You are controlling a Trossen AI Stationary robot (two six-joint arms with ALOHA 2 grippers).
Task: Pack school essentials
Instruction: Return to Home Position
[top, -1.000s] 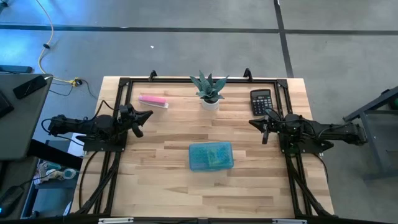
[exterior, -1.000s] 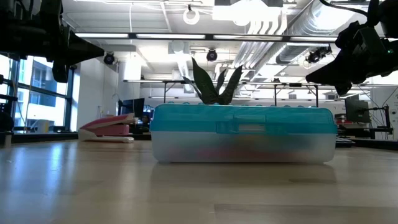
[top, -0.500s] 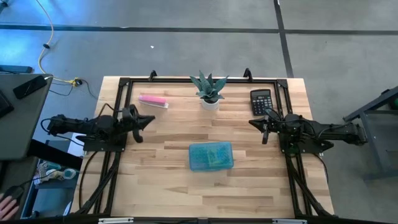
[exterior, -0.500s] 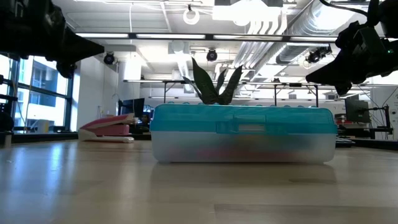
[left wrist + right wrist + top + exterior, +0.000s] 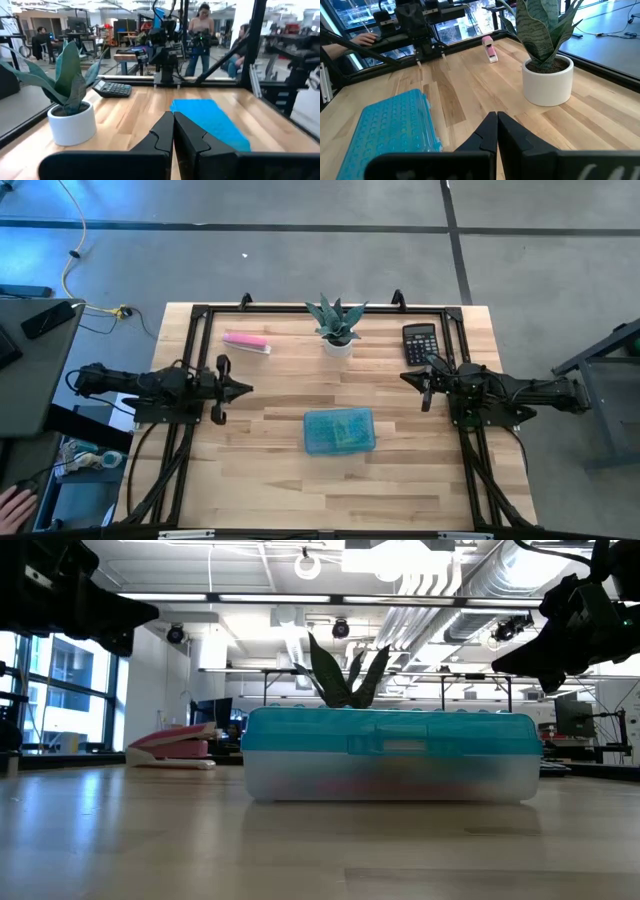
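The translucent blue plastic supply box [image 5: 339,431] lies flat with its lid shut on the light wooden table [image 5: 280,480], in the middle toward the front edge and well apart from both arms. In the low view only a reddish blur shows through its frosted lower half — the contents cannot be made out. The left gripper [image 5: 243,389] hangs over the table's left side, pointing inward toward the centre, its two dark fingers pressed together on nothing. The right gripper [image 5: 408,377] hangs over the right side facing it, fingers likewise together and empty, near the black calculator [image 5: 420,343]. Along the back edge stand a spiky green plant in a white pot [image 5: 337,330] and — to its left — a pink-and-white stapler.
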